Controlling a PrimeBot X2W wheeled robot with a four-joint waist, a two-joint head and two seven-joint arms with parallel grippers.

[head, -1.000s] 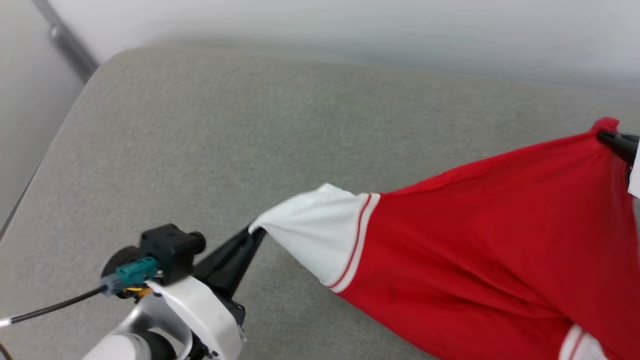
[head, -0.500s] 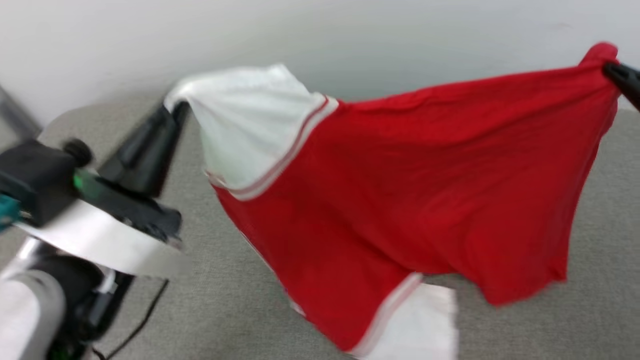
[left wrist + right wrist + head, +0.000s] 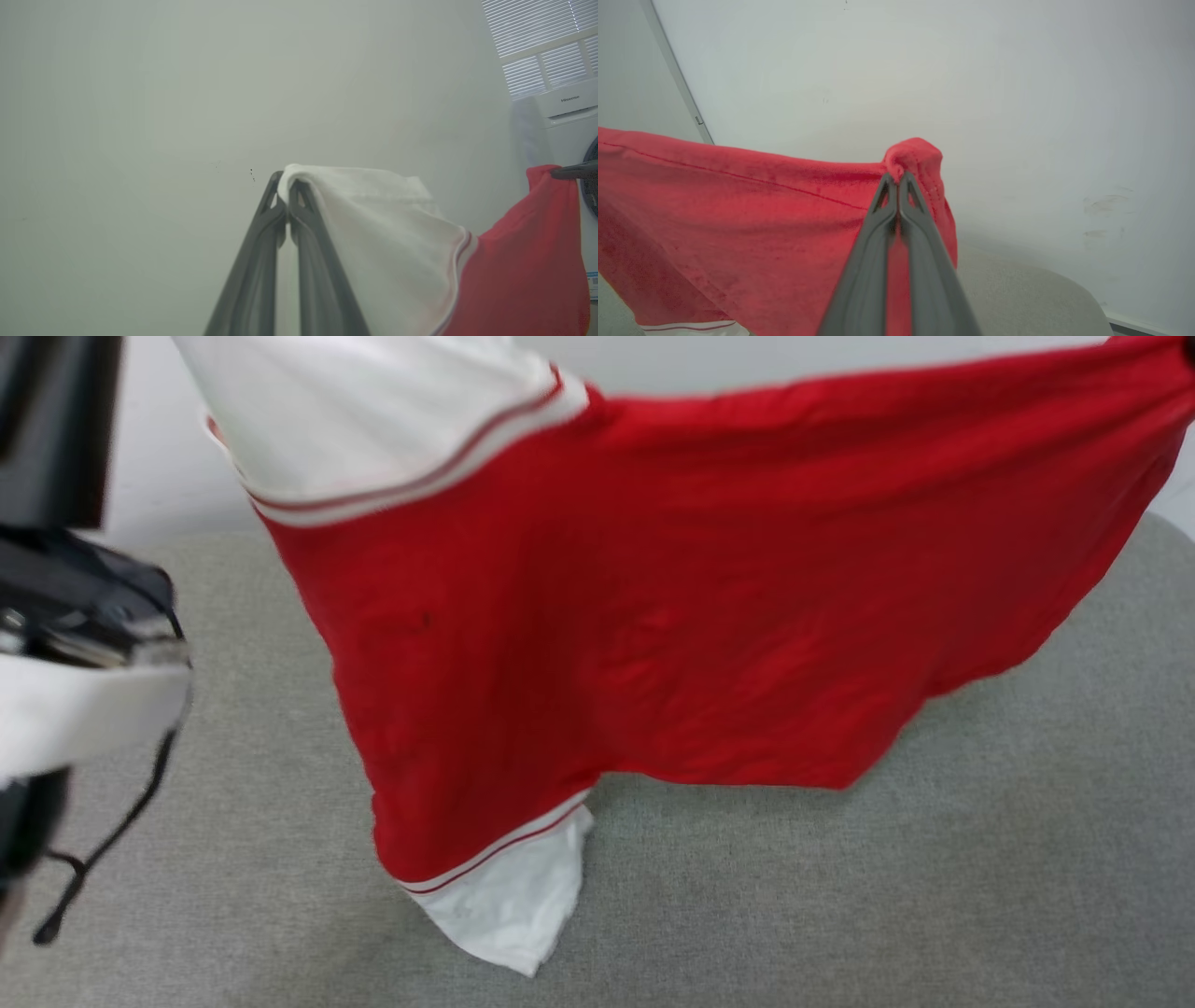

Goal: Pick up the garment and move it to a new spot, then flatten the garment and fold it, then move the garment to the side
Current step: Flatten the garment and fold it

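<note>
The garment (image 3: 653,616), a red shirt with white striped-trim sleeves, hangs stretched in the air above the grey cushion (image 3: 840,896). Its lower white sleeve (image 3: 513,896) trails on the cushion. In the left wrist view my left gripper (image 3: 286,186) is shut on the edge of the upper white sleeve (image 3: 373,224). In the right wrist view my right gripper (image 3: 899,179) is shut on a bunched red corner of the garment (image 3: 738,210). The left arm's pale wrist (image 3: 75,709) sits at the head view's left edge. The shirt's lettering is hidden.
A pale wall (image 3: 747,359) stands close behind the cushion. A white appliance (image 3: 567,121) under a slatted window blind shows at the right of the left wrist view. A dark cable (image 3: 103,840) dangles from the left wrist over the cushion.
Both grippers have lifted the garment from low over the cushion to high in the air, spreading it wide. The head view has shifted too.
</note>
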